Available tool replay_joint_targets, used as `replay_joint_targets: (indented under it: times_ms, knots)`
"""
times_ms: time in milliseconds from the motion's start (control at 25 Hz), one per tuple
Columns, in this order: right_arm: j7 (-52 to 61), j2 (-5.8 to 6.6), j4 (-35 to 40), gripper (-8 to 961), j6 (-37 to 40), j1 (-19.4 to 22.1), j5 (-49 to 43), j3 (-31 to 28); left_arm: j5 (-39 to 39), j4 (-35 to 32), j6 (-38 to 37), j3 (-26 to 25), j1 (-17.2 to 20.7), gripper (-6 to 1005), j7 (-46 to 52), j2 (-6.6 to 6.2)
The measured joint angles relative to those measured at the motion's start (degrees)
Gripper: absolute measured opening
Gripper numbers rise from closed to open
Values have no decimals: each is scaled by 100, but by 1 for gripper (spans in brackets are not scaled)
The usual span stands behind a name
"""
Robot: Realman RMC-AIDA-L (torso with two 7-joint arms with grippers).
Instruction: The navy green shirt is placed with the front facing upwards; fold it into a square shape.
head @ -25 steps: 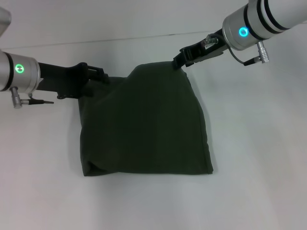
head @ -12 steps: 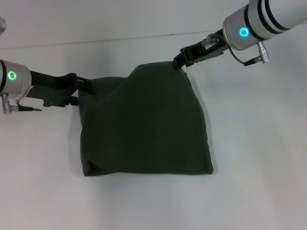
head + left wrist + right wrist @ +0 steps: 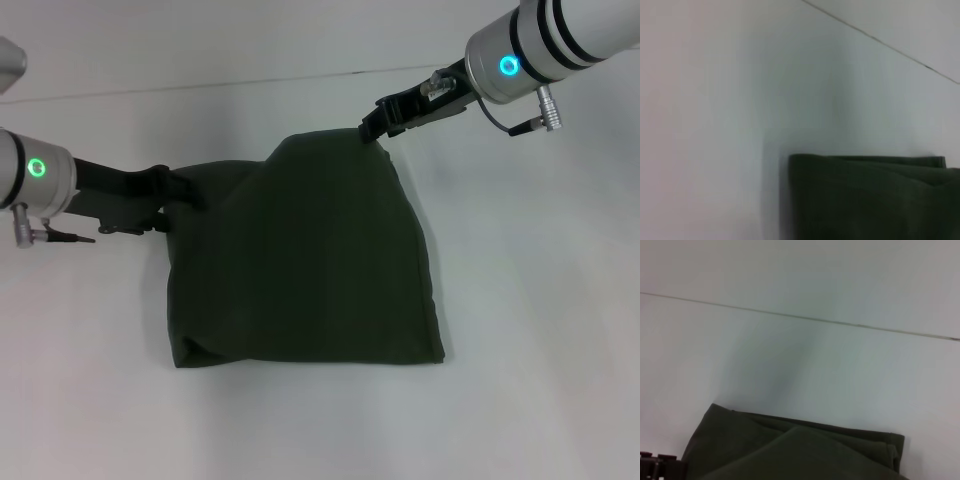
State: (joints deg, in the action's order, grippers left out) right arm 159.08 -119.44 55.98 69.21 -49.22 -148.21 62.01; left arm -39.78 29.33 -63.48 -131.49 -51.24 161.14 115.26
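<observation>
White table (image 3: 540,300): left claw (image 3: 185,190) has re-approached the folded navy green shirt (image 3: 300,270), grip unclear; right claw (image 3: 372,128) pinches it.

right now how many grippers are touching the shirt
2: the left gripper at the far left corner of the navy green shirt, and the right gripper at its far right corner.

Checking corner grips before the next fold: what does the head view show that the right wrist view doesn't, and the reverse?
Head view only: the whole folded dark olive-green cotton shirt, the right gripper at its far right corner and the left gripper at its far left corner. Right wrist view only: close layered fold edges at one corner. Both show the shirt on the white table and the seam line behind it.
</observation>
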Motion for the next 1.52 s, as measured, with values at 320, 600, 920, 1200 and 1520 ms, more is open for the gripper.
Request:
replay_joint_targets:
  times_ms: [320,600,920,1200,1520]
  knots:
    - [0,0,0,366,-2,29,11,13,-11,-154,42,71,-68,627,-39,46]
    - [0,0,-11,366,-34,35,11,30,-18,-165,158,68,-106,608,-43,92]
    - [-5,0,-18,366,-89,36,17,13,5,-193,334,204,-170,578,-110,100]
    - [-7,0,-18,366,-131,19,21,22,6,-251,305,299,-215,308,-83,64]
    - [-9,0,-78,366,-138,30,21,-1,-26,-55,264,243,-152,49,-81,44]
